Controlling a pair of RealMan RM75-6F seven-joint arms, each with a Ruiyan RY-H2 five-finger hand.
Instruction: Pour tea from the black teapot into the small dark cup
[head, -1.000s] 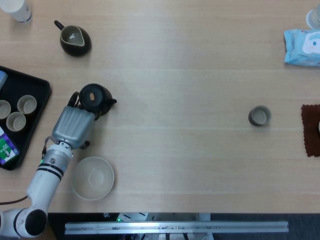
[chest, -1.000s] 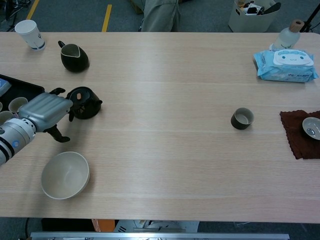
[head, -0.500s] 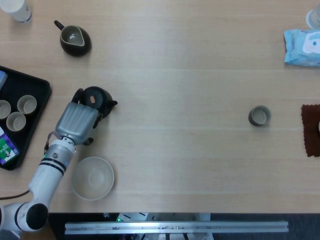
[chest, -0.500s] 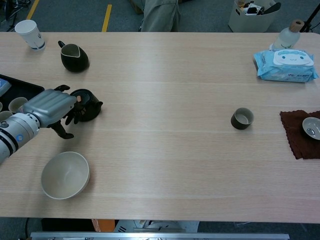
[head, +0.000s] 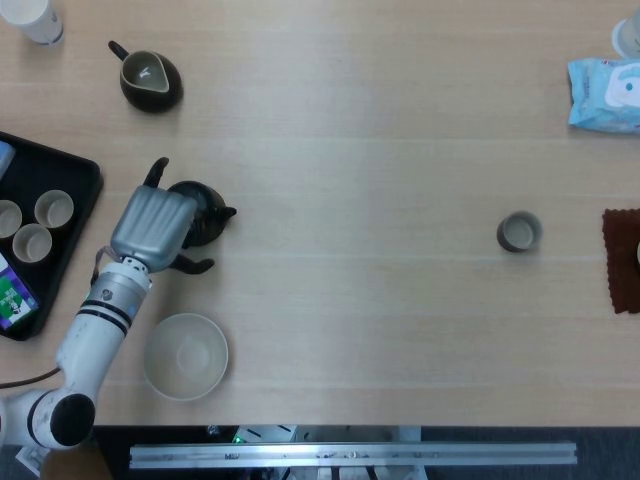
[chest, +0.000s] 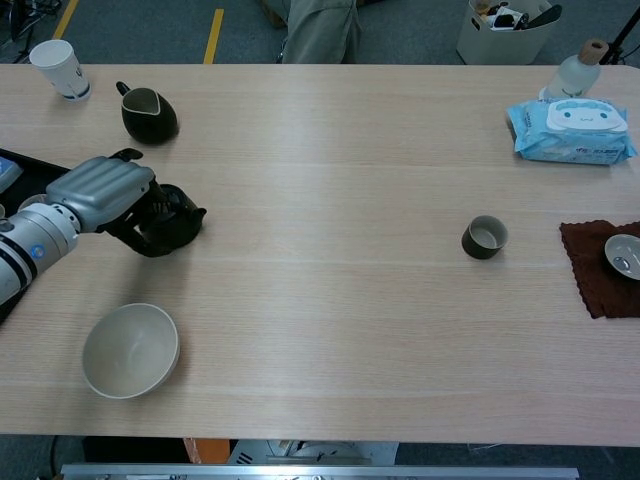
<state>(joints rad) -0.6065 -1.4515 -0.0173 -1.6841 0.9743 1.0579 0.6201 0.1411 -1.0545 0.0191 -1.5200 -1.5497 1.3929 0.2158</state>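
- On the table (head: 380, 330), the black teapot (head: 205, 212) sits at the left, under the left hand (head: 153, 226), which covers it from its 9 o'clock side.
- The bowl (head: 186, 356) lies at the teapot's 6 o'clock.
- The pitcher (head: 150, 79) lies at its 12 o'clock.
- The tray (head: 75, 205) is at its 9 o'clock, holding cups (head: 53, 209).
- The small dark cup (head: 519, 232) stands well apart at 3 o'clock.

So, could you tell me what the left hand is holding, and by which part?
The left hand covers the black teapot, fingers around its body from above; a firm hold cannot be told.
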